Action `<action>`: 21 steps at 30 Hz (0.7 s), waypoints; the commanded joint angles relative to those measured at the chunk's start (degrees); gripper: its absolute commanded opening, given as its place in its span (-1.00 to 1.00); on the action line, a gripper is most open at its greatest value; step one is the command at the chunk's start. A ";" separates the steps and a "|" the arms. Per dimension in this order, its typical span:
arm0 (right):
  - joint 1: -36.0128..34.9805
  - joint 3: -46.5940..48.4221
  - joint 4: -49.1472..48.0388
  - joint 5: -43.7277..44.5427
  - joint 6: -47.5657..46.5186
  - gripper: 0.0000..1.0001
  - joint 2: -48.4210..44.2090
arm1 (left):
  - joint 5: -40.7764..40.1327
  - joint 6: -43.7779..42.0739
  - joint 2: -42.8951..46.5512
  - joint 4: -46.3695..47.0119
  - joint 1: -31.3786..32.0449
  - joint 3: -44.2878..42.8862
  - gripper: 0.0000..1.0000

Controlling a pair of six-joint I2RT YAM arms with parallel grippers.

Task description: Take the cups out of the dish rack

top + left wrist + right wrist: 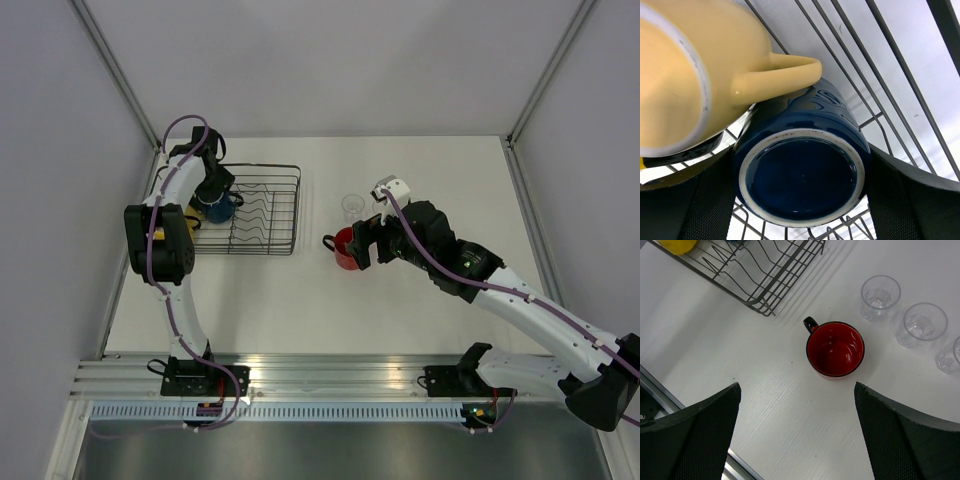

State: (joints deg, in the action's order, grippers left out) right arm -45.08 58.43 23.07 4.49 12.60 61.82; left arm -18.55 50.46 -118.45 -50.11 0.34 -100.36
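The black wire dish rack (265, 212) stands at the far left. My left gripper (215, 197) reaches into its left end. In the left wrist view its fingers (920, 200) press both sides of an upside-down blue mug (800, 175). A pale yellow mug (685, 75) lies against it, handle over the blue one. A bright yellow mug (677, 245) shows at the rack's edge. The red mug (835, 349) stands upright on the table. Three clear tumblers (881, 296) stand beside it. My right gripper (797, 432) hovers open above the table, near the red mug (345, 250).
The rack's near corner (765, 275) lies left of the red mug. A metal rail (330, 375) runs along the table's near edge. Grey walls close in the table at the left, back and right.
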 commanded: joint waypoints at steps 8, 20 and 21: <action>0.26 -0.08 -2.41 -1.06 -0.82 0.96 -0.47 | -0.61 0.87 7.96 -0.26 -0.25 -1.07 -0.95; 0.26 0.36 -2.59 -1.15 -0.82 0.96 -0.47 | 1.31 -0.88 15.97 0.19 -0.25 -0.89 -0.95; 0.17 0.36 -2.50 -0.98 -0.82 0.96 -0.56 | 1.84 -0.97 17.63 0.27 -0.16 -0.89 -0.95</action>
State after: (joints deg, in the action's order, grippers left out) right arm -45.08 58.43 22.83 3.68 12.19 61.82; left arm -17.67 50.43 -107.59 -52.18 0.34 -100.22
